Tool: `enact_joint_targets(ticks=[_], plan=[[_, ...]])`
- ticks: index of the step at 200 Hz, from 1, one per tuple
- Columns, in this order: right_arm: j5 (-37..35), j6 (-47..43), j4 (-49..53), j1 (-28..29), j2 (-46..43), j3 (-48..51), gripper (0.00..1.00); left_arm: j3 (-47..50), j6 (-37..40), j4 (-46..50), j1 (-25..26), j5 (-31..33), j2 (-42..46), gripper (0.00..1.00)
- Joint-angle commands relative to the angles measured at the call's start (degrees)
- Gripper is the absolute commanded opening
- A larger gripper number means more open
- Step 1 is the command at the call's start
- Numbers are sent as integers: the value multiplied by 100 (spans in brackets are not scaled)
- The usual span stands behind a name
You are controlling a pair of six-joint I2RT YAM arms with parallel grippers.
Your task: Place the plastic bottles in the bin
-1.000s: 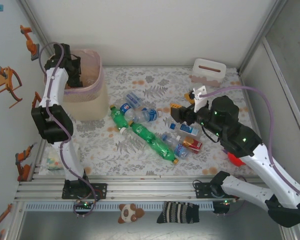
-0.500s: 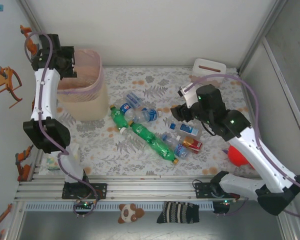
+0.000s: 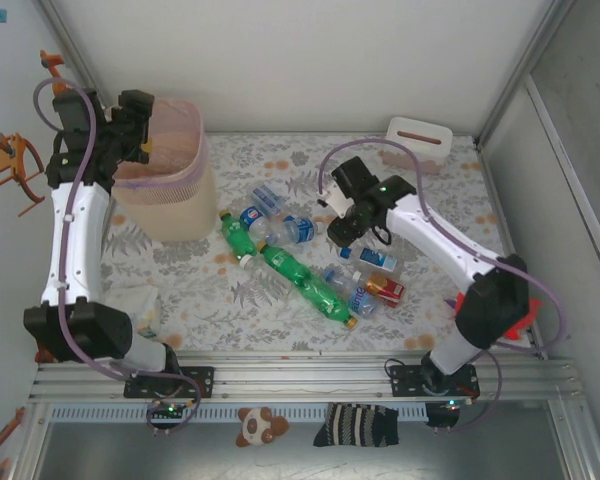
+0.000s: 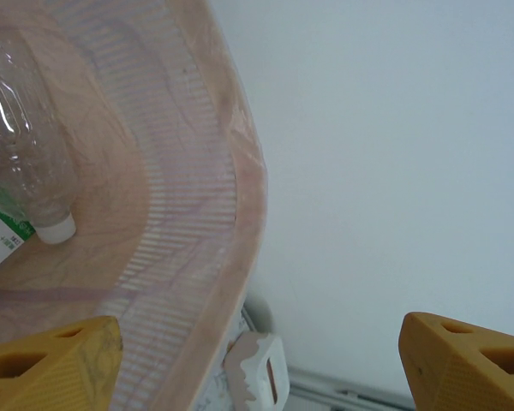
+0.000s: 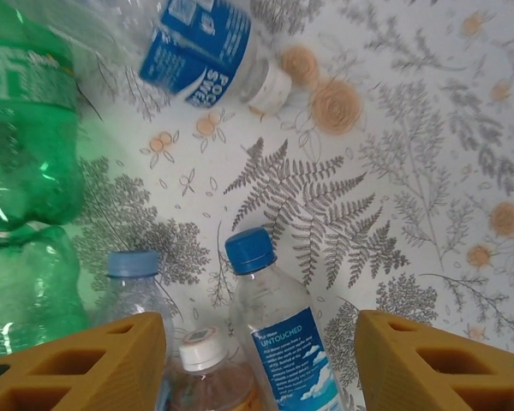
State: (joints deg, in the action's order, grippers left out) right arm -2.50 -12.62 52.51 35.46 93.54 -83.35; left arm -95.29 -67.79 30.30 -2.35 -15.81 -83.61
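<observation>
- Beige bin (image 3: 195, 165) stands at the far left of the counter (image 3: 215, 295). My left claw (image 3: 138, 130) hangs over its left rim, jaws wide apart with nothing between them.
- From the left wrist I see one clear bottle (image 4: 21, 145) lying inside the bin, white cap pointing down.
- Mid-counter, apart from the bin, lie the other bottles (image 3: 300, 260) in a loose heap: three green ones (image 3: 305, 282), two of them end to end, and small clear ones with blue labels around them.
- My right claw (image 3: 345, 233) hovers over the heap's right side, jaws apart and gripping nothing.
- From the right wrist, a blue-capped bottle (image 5: 270, 317) lies between the fingers (image 5: 94, 360), with a white-capped bottle (image 5: 201, 364) touching it on one side.
- I judge these bottles to be empty: light, thin-walled, slick, quick to roll or dent.
- I would take the blue-capped one across its labelled body just below the shoulder, where the wall looks stiffer, and squeeze gently. The crowding neighbour could get pinched along with it.
</observation>
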Motion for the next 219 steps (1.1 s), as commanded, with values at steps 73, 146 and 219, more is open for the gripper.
enact_joint_targets(ticks=[73, 146, 219], plan=[[-371, -574, 575, -133, 1994, -864, 57, 1873, 839, -303, -5, -660, 1826, 86], [-330, -671, 699, -187, 2720, -1018, 53, 2151, 758, -271, 16, -704, 2078, 86], [-426, -759, 725, -224, 2895, -986, 46, 2242, 705, -288, 76, -673, 2078, 86]])
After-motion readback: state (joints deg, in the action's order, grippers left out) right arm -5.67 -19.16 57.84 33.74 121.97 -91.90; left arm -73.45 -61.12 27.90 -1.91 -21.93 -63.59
